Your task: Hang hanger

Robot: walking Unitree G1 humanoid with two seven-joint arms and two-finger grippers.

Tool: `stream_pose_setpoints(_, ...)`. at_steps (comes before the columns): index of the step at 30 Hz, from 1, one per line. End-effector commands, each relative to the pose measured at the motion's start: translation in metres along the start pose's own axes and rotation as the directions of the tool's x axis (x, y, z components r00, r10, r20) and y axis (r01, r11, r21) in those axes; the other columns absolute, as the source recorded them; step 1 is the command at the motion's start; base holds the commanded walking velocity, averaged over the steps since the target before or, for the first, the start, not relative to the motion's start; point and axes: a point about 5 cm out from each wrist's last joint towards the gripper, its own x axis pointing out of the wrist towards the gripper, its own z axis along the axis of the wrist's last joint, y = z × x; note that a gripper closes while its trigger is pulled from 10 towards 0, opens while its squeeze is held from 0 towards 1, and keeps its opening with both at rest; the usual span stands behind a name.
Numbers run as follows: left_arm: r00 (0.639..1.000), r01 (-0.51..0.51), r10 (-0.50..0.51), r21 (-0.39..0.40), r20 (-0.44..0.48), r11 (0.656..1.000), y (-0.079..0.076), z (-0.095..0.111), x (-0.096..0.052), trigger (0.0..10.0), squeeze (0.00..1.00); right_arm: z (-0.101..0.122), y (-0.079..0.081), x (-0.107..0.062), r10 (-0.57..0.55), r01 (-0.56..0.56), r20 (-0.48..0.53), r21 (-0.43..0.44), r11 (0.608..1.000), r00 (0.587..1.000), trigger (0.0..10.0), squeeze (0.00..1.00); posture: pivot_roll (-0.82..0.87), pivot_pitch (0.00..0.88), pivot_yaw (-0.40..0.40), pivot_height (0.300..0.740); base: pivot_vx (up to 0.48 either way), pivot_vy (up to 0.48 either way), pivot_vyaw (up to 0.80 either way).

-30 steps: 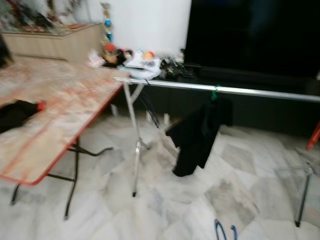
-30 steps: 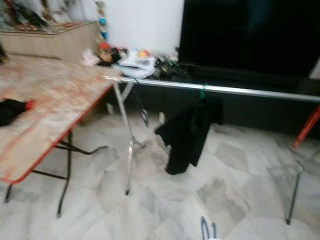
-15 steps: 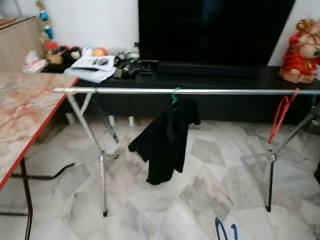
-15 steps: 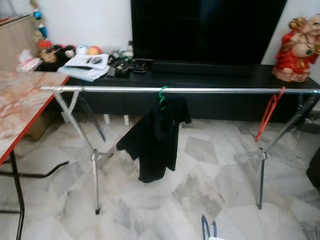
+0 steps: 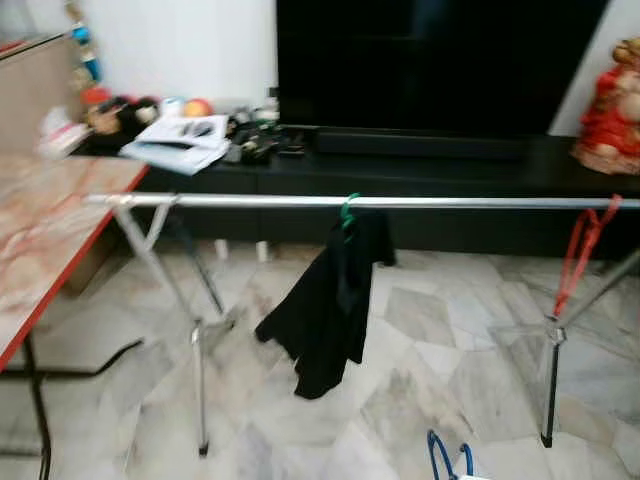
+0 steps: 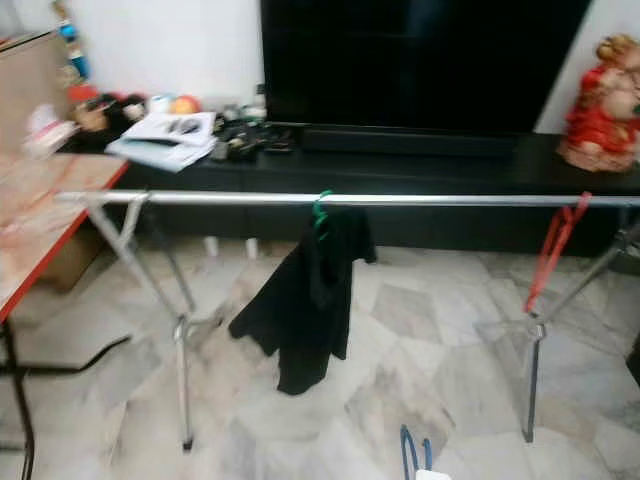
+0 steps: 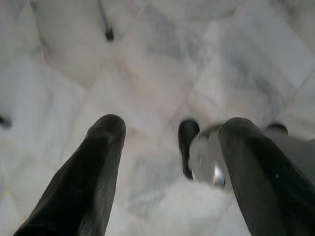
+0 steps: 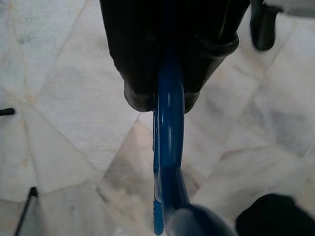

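Presently right gripper [image 8: 165,96] clamped on blue hanger [image 8: 167,147], hook at bottom centre of frame [image 5: 449,458] | left gripper [image 7: 170,142] fingers apart over marble floor [image 7: 162,64] | mid-frame silver rail [image 5: 450,202] carries black garment [image 5: 328,305] on green hanger [image 5: 347,210]; red hanger [image 5: 580,250] far right | black TV [image 5: 440,60] behind.

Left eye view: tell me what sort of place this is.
Probably a home living room: a large black TV on a low black cabinet, marble floor tiles, and a clothes drying rail set up indoors.
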Motion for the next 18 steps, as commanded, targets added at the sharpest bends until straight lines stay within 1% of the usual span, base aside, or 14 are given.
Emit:
stream_pose_setpoints(1,1.000,0.012,-0.013,-0.010,-0.025,1.000,-0.0057,-0.0065,-0.0004,10.0,0.00,-0.0043,-0.0035,-0.0012,-0.013,0.014,-0.011,0.014,1.000,1.000,10.0,0.00,0.14,0.032,0.004,0.740,0.292,0.000,0.00)
stream_pose_setpoints(14,1.000,0.012,-0.012,-0.011,-0.029,1.000,-0.0047,-0.0089,-0.0015,10.0,0.00,-0.0019,-0.0038,-0.0005,-0.018,0.018,-0.006,0.011,1.000,1.000,10.0,0.00,0.15,0.033,0.002,0.740,0.296,0.000,0.00)
stream_pose_setpoints(15,0.999,0.012,-0.013,-0.011,-0.030,1.000,-0.0050,-0.0091,-0.0015,10.0,0.00,-0.0018,-0.0044,-0.0005,-0.027,0.027,-0.005,0.023,0.999,1.000,10.0,0.00,0.15,0.033,0.002,0.740,0.296,0.000,0.00)
stream_pose_setpoints(18,0.999,0.016,-0.016,-0.009,-0.033,1.000,-0.0054,-0.0096,-0.0015,10.0,0.00,-0.0013,-0.0049,-0.0004,-0.031,0.031,-0.003,0.025,0.999,1.000,10.0,0.00,0.15,0.029,0.005,0.740,0.295,0.000,0.00)
